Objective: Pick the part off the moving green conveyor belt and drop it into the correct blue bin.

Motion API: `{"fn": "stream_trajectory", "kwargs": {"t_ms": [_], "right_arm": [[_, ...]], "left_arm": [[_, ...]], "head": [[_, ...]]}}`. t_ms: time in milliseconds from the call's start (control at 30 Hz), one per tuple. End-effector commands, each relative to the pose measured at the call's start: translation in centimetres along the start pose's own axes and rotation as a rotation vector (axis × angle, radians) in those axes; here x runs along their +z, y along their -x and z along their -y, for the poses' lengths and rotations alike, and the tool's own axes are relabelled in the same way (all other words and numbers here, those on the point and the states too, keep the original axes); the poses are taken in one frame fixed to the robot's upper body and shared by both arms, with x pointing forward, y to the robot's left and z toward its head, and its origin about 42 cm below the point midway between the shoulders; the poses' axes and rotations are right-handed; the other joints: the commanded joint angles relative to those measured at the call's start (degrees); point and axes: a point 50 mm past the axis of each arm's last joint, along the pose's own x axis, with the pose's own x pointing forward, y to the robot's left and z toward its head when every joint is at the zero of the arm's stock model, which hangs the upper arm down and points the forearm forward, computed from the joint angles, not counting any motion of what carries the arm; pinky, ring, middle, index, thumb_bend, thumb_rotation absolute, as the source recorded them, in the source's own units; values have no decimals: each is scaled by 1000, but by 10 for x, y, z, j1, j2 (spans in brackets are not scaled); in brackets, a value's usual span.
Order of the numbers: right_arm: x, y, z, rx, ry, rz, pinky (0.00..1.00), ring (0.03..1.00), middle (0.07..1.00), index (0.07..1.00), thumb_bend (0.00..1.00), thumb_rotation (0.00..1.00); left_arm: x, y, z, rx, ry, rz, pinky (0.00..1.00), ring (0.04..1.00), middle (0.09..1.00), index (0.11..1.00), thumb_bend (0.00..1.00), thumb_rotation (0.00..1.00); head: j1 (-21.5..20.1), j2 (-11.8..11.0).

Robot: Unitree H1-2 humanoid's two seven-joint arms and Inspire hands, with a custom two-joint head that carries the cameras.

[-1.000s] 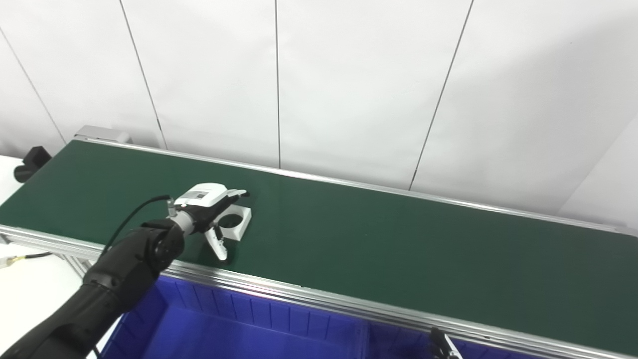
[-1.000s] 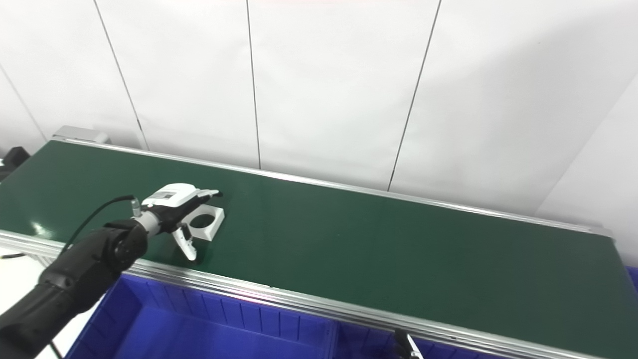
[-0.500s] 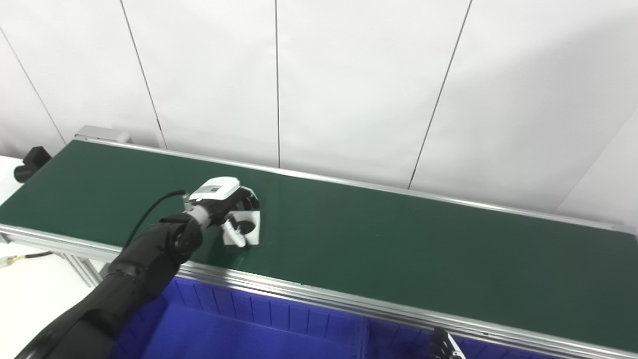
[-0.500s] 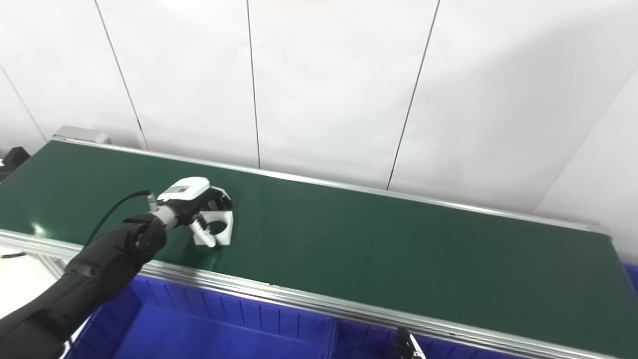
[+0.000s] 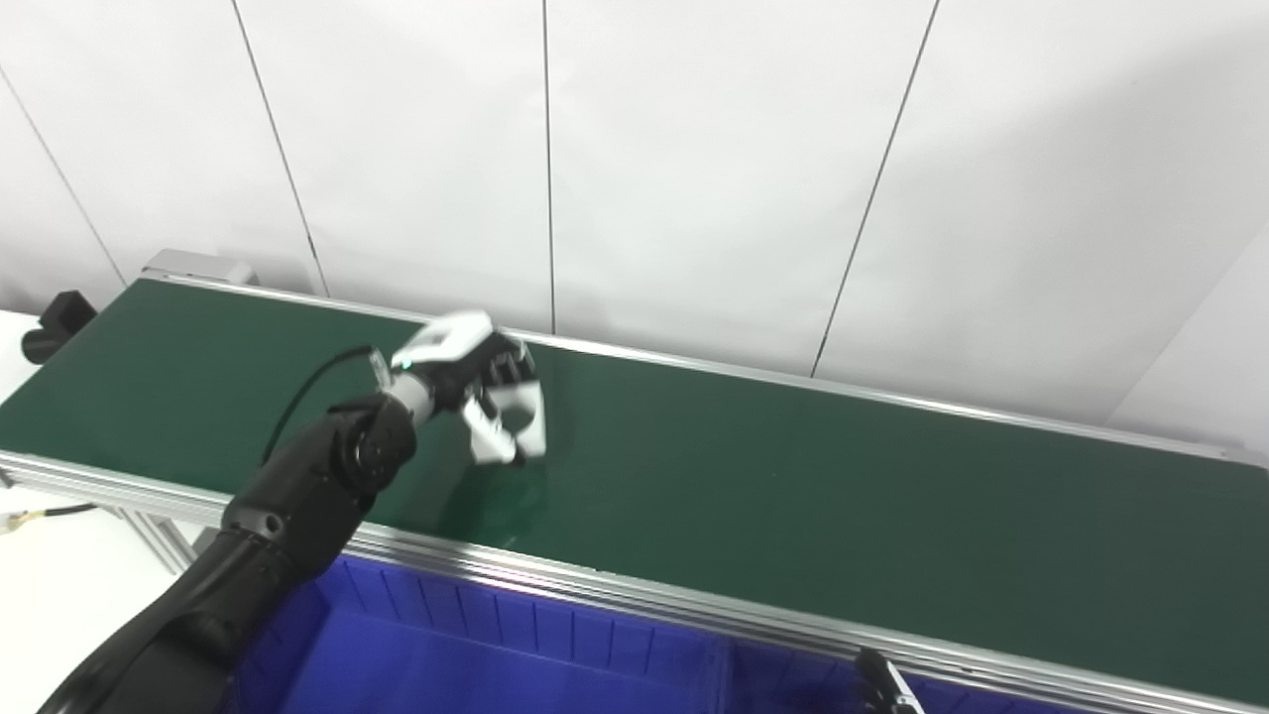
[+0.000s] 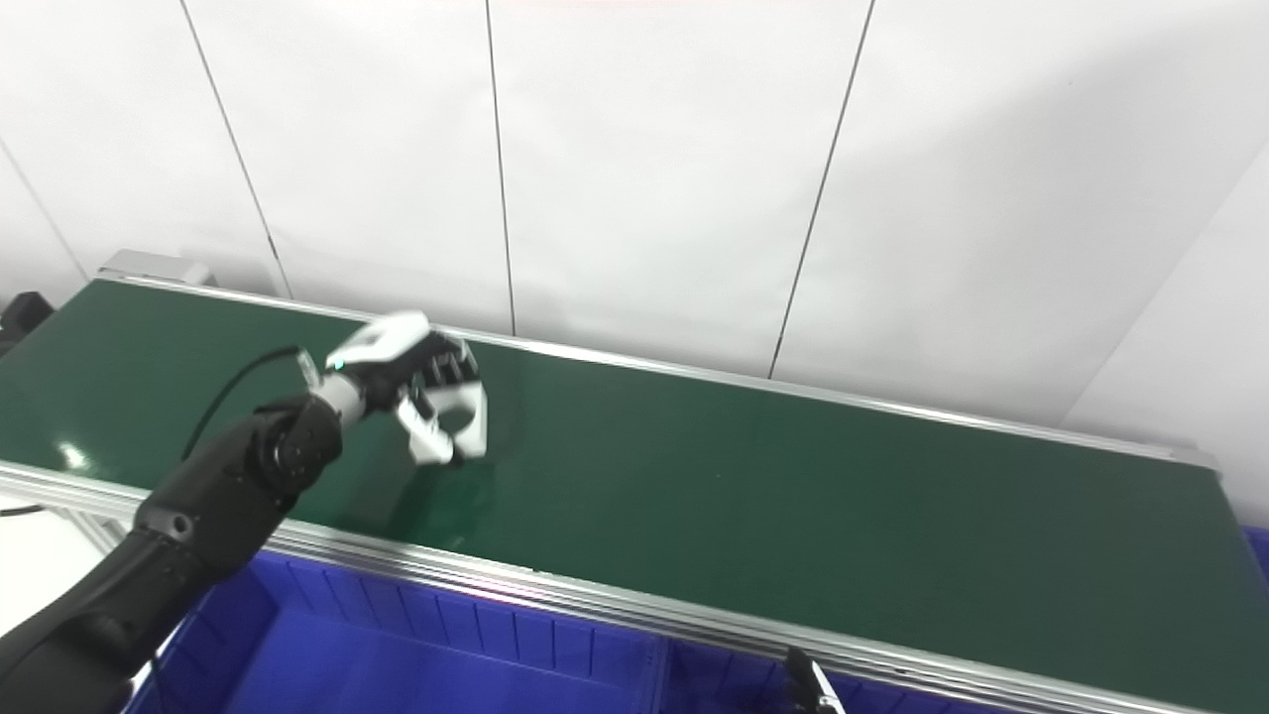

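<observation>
Your left hand (image 5: 466, 372) has the white part (image 5: 525, 421) above the green conveyor belt (image 5: 793, 476).
Fingers (image 5: 506, 369) grasp it; it seems lifted clear. Right hand (image 5: 882, 689) barely shows — cannot tell its state.

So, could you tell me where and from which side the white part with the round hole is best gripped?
Probably across its flat outer faces, coming from above on the left. The white part is a squarish block with a round hole, and the left hand already pinches it that way, tilted above the green belt, fingers on top and thumb beneath.
</observation>
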Motion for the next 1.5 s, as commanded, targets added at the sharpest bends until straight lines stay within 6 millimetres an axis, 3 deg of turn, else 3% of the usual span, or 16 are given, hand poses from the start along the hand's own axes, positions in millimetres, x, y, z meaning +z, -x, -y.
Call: {"fn": "stream_trajectory", "kwargs": {"t_ms": [0,67,267,433,500,567,767,1000,1033,1133,1267,1467], "right_arm": [[14,-6,1,-21,-5,80,912,919,943,958,900,403],[15,-7,-1,-18,-8,89,913,916,941,959,895,393],[19,-9,-5,-23,4,83,907,916,934,957,920,425],[25,-11,-9,-22,19,73,903,922,936,960,932,455],[27,-13,-10,-23,17,78,900,914,932,958,934,458],[29,-14,-12,-24,13,79,904,915,932,957,931,451],[33,-17,-18,-25,8,79,910,917,936,955,938,448],[35,-17,-19,-27,7,71,914,919,943,956,931,438],[35,-16,-19,-29,6,70,914,919,940,952,938,438],[35,-15,-18,-28,6,67,897,922,943,955,935,440],[35,-14,-16,-28,4,64,889,920,940,956,932,435],[34,-13,-14,-33,13,63,899,914,931,951,934,443]], "left_arm": [[19,5,-31,160,87,79,343,398,480,520,500,0],[28,17,-33,212,173,139,327,387,467,526,499,0],[43,49,-19,250,328,311,409,450,485,491,501,0],[53,78,6,235,503,356,396,440,489,493,500,0],[58,89,18,220,543,370,340,407,481,506,499,0],[62,100,31,203,562,386,360,423,479,505,499,0],[75,135,76,92,556,410,338,424,483,505,498,0],[59,158,126,-42,542,371,298,378,489,519,495,0],[58,160,131,-57,541,362,361,404,496,513,497,0],[55,172,151,-113,490,323,379,409,490,518,497,0],[56,181,170,-194,464,265,305,362,469,533,492,0],[58,184,186,-299,399,172,502,437,500,511,498,0]], "head": [[-15,5],[-30,9],[-73,34],[-104,57],[-118,60],[-130,64],[-151,74],[-157,78],[-157,78],[-151,80],[-145,80],[-139,76]]}}
